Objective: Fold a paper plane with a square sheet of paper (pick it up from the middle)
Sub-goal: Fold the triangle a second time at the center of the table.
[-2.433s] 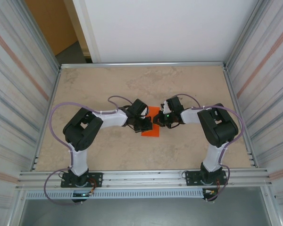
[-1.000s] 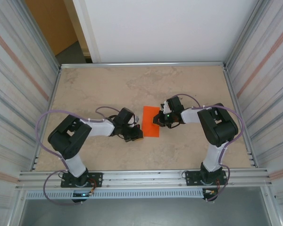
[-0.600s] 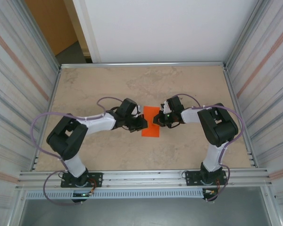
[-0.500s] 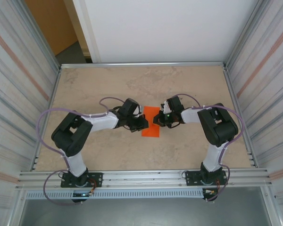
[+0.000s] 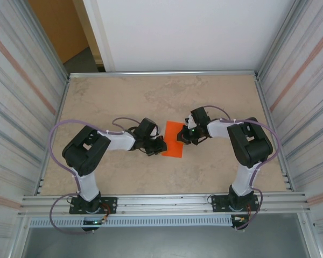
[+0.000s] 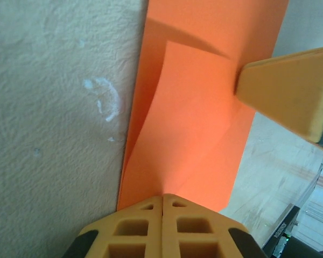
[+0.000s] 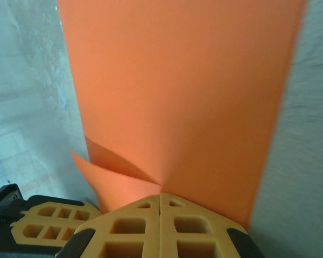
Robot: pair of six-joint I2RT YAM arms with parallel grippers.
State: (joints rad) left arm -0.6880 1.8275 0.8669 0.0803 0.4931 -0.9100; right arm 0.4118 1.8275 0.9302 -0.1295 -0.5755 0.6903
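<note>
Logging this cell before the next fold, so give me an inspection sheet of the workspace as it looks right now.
Surface: beige mottled table.
Job's things: orange square sheet at centre, partly folded, one flap turned over.
Clutter: nothing seen.
Grippers: left gripper and right gripper both shut, tips at opposite edges of the sheet.
Cables: purple cables loop off both arms, clear of the sheet.
Surroundings: ribbed side walls, white back panel.

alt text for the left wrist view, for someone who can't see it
An orange square sheet of paper lies on a beige table, one layer folded over and lifting slightly. The closed left gripper sits at its near edge, and the tip of the right gripper meets it from the frame's right.
</note>
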